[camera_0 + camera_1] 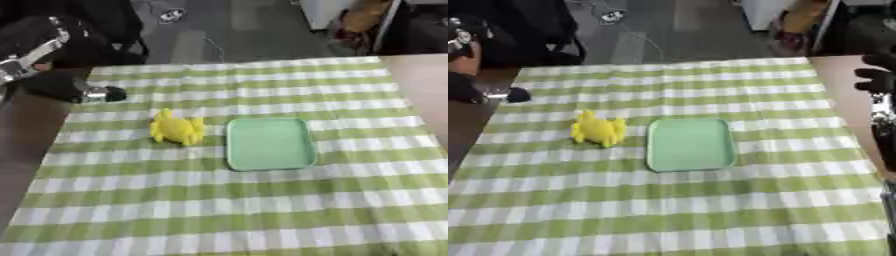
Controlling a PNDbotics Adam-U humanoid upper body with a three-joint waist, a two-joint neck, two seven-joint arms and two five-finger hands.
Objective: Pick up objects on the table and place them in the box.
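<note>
A yellow soft toy [178,129] lies on the green-and-white checked tablecloth [219,200], just left of a shallow pale green box [269,143], which holds nothing. My left hand [54,85] hovers at the table's far left edge, up and to the left of the toy and apart from it. The black and silver left forearm [31,47] comes in from the upper left corner. My right hand [875,77] shows only in the right eye view, at the right edge beyond the cloth and far from the box. Nothing is seen in either hand.
Bare brown table surface [855,100] lies to the right of the cloth and to the left. Behind the table are grey floor [236,30] and dark furniture.
</note>
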